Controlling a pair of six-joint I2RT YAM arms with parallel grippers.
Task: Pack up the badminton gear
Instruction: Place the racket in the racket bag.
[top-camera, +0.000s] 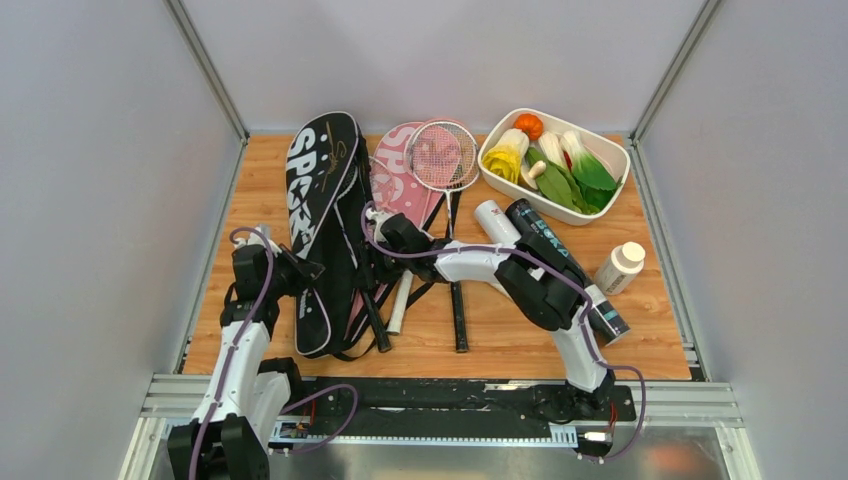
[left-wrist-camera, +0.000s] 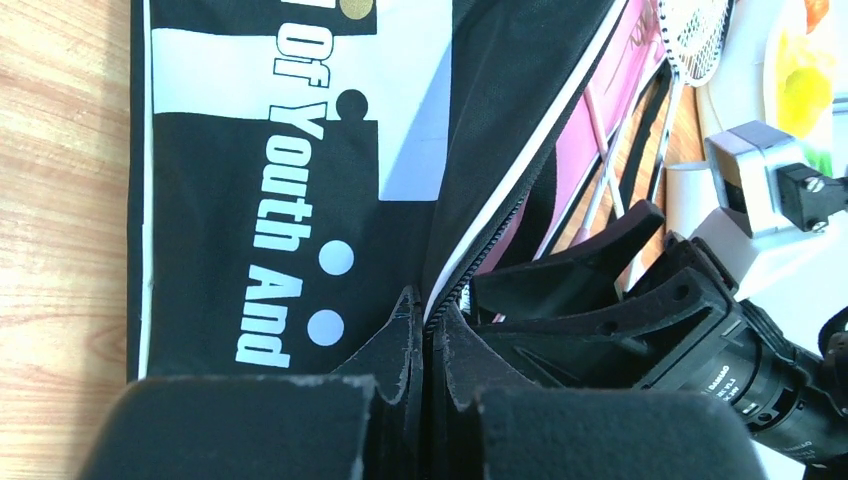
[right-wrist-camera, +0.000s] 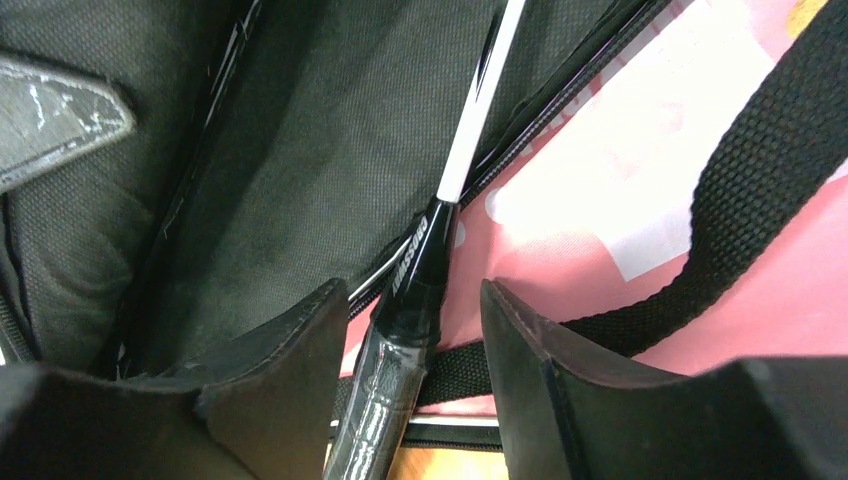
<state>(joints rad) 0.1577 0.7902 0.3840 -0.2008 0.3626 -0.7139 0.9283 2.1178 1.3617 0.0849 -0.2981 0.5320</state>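
both right fingers (right-wrist-camera: 290, 350) parted, straddling the racket handle (right-wrist-camera: 395, 380).

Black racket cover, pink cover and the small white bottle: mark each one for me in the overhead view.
black racket cover (top-camera: 318, 175), top view, on its white lettering panel.
pink cover (top-camera: 393, 178), top view, on the pink face left of the racket head.
small white bottle (top-camera: 620, 268), top view, on its body.

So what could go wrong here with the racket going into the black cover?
The right gripper stands open around the racket handle, so the racket could slide back out of the black cover. The left gripper pinches only the cover's zipper edge, which might slip free and let the opening sag shut. The black strap lying beside the handle could snag.
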